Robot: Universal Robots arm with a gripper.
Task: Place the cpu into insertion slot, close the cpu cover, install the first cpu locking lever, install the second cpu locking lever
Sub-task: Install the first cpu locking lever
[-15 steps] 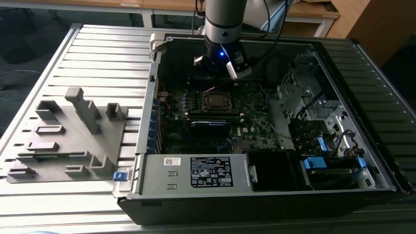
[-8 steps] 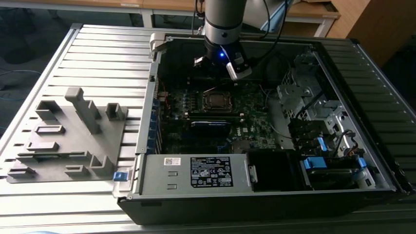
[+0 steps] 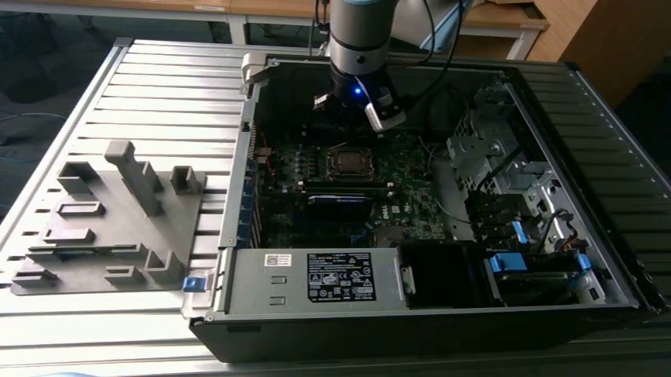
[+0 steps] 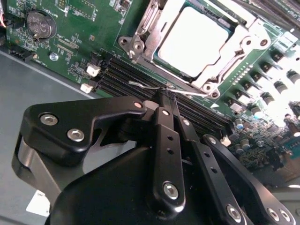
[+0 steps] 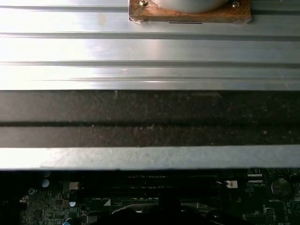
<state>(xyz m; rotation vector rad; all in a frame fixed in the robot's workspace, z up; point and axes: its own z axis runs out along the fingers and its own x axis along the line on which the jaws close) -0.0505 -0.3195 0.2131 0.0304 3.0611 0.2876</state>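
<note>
The cpu (image 4: pixel 192 42) lies in its socket on the green motherboard, its silver-grey top showing through the square opening of the cpu cover (image 4: pixel 149 26), which lies flat around it. A thin wire locking lever (image 4: pixel 140 85) runs along the socket's edge, right at my fingertips. My black gripper (image 4: pixel 165 96) is shut, its tips together at that wire; I cannot tell whether they pinch it. In the exterior view the gripper (image 3: pixel 354 129) hangs inside the open computer case just behind the cpu (image 3: pixel 346 162).
Black memory slots (image 4: pixel 126 77) lie between my gripper and the socket, with a coin battery (image 4: pixel 37 24) beside them. A white-labelled power supply box (image 3: pixel 314 279) fills the case's front, with drive bays (image 3: pixel 504 181) at the exterior view's right. A grey fixture block (image 3: pixel 105 220) sits on the slatted table.
</note>
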